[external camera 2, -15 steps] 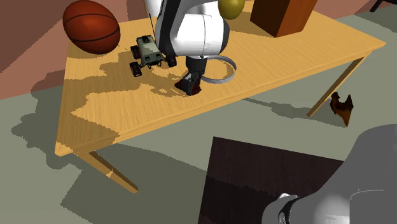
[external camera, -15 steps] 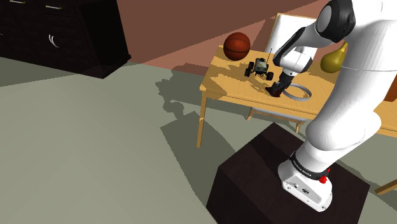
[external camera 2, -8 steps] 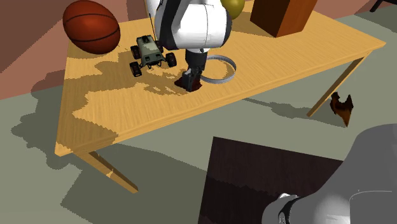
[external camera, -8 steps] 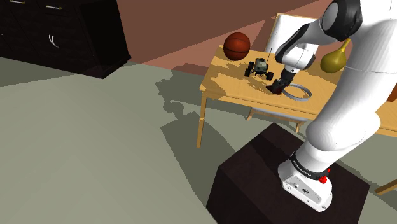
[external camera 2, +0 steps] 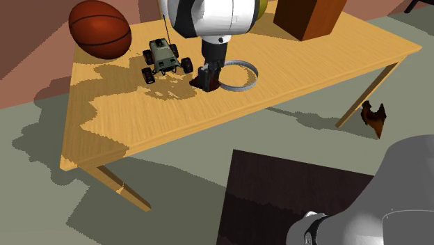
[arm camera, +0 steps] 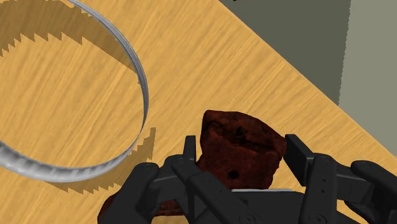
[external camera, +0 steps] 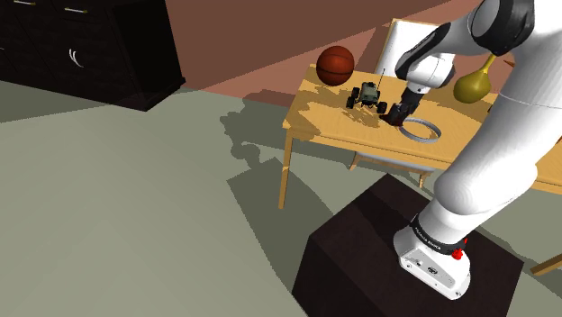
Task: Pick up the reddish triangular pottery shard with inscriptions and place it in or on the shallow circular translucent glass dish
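Rising and swinging sideways since a second ago, the end effector is now hanging higher over the counter and closer to the glass dish. Going left to right in the second exterior view, a basketball is sitting well off to the end effector's far side, a toy truck is standing near it, and the dish is lying just beside it on the other side. In the wrist view the end effector is partly closed, its two fingers clasping the dark reddish pottery shard on its two flanks, with the dish's rim off to the left of the fingers. The shard is probably light, stiff and brittle, and its rough, lumpy faces should be giving the pads good friction. Gripping across the thick middle looks sound, since thin corners would likely chip. Both pieces being breakable, a low, gentle set-down seems wiser than a drop.
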